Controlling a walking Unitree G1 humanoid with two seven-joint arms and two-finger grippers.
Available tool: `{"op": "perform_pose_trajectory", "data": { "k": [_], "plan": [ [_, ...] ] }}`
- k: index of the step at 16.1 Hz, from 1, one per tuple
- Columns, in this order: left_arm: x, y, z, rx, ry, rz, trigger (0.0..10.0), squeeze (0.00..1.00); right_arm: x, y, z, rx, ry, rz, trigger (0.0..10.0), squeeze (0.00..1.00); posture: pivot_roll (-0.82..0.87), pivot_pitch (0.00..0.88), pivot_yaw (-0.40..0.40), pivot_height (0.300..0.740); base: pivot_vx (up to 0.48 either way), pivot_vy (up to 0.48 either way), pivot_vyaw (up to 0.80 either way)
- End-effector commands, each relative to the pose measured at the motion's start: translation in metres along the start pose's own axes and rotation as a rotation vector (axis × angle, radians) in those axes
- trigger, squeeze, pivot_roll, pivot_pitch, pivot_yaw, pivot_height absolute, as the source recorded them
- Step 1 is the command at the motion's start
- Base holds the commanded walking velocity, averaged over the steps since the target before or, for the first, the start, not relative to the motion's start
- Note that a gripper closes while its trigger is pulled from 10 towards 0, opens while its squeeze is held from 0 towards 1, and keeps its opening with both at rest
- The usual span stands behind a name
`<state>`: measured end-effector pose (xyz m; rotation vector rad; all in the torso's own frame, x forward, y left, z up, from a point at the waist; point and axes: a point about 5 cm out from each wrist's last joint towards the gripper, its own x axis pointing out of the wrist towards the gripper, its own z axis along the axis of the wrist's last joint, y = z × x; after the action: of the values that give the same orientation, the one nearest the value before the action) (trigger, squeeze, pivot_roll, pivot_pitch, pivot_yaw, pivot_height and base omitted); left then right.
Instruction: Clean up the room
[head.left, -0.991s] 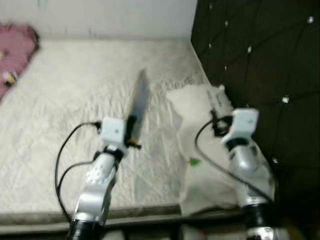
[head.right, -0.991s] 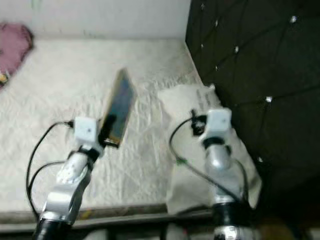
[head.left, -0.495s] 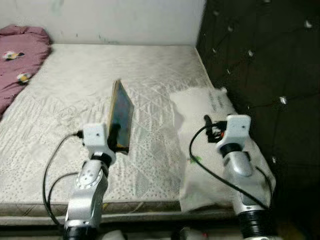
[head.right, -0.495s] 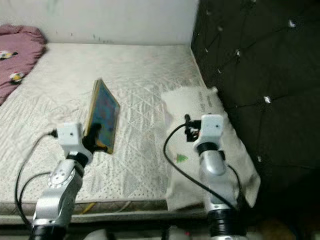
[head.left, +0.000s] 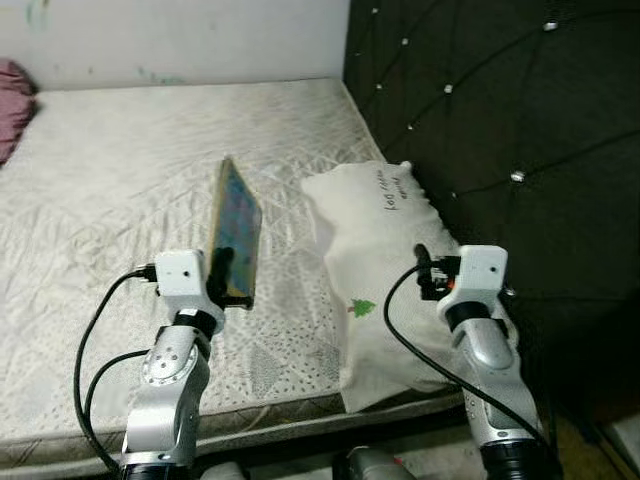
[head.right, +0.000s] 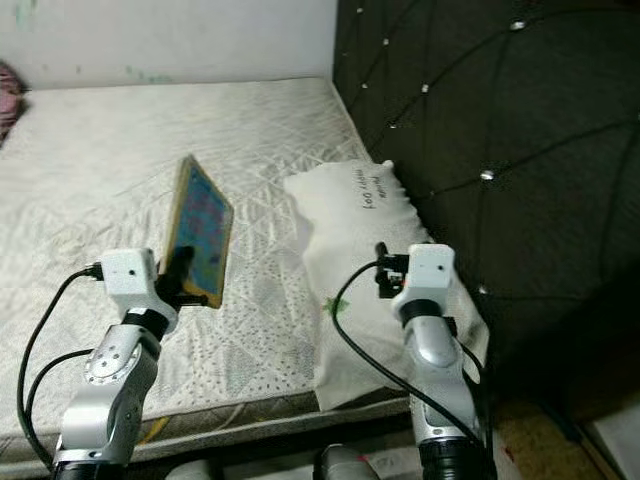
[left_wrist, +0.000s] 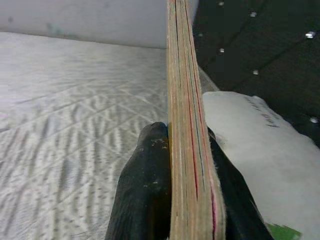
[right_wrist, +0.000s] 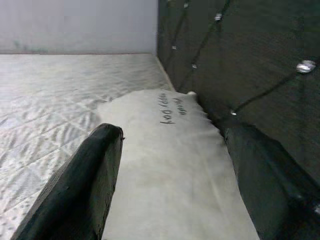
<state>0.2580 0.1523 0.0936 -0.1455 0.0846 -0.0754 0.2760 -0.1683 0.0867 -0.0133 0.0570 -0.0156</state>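
Overhead, quilted mattress (head.left: 120, 170), white pillow (head.left: 375, 230) against tufted dark headboard (head.left: 500, 110).

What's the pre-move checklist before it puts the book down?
1. Left gripper clamped on the book: ok, fingers press both covers.
2. Book clear of the mattress: ok, held upright above it.
3. Right gripper free: ok, open, hovering over the white pillow.
4. Pillow placement: ok, lies against the dark headboard.
5. Drop-off spot for the book: cannot tell.
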Motion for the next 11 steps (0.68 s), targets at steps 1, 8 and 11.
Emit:
{"op": "perform_pose_trajectory", "data": {
  "k": [1, 8, 11],
  "plan": [
    [0.0005, 0.001, 0.0087, -0.025, -0.029, 0.02, 10.0, 0.0, 0.0005, -0.0011, 0.0049, 0.0, -0.019, 0.0, 10.0, 0.0, -0.02, 0.0, -0.021, 0.74, 0.0, 0.0, 0.0],
    [0.0018, 0.0017, 0.0101, -0.014, -0.018, 0.007, 10.0, 0.0, -0.0008, 0.0026, 0.0066, 0.014, -0.019, 0.027, 10.0, 0.0, -0.02, 0.0, -0.021, 0.702, 0.0, 0.0, 0.0],
    [0.0026, 0.0009, 0.0114, -0.012, -0.019, 0.012, 10.0, 0.0, -0.0002, 0.0033, 0.0078, 0.017, -0.02, 0.034, 10.0, 0.0, -0.02, 0.002, -0.024, 0.667, 0.0, 0.0, 0.0]
  ]
}}
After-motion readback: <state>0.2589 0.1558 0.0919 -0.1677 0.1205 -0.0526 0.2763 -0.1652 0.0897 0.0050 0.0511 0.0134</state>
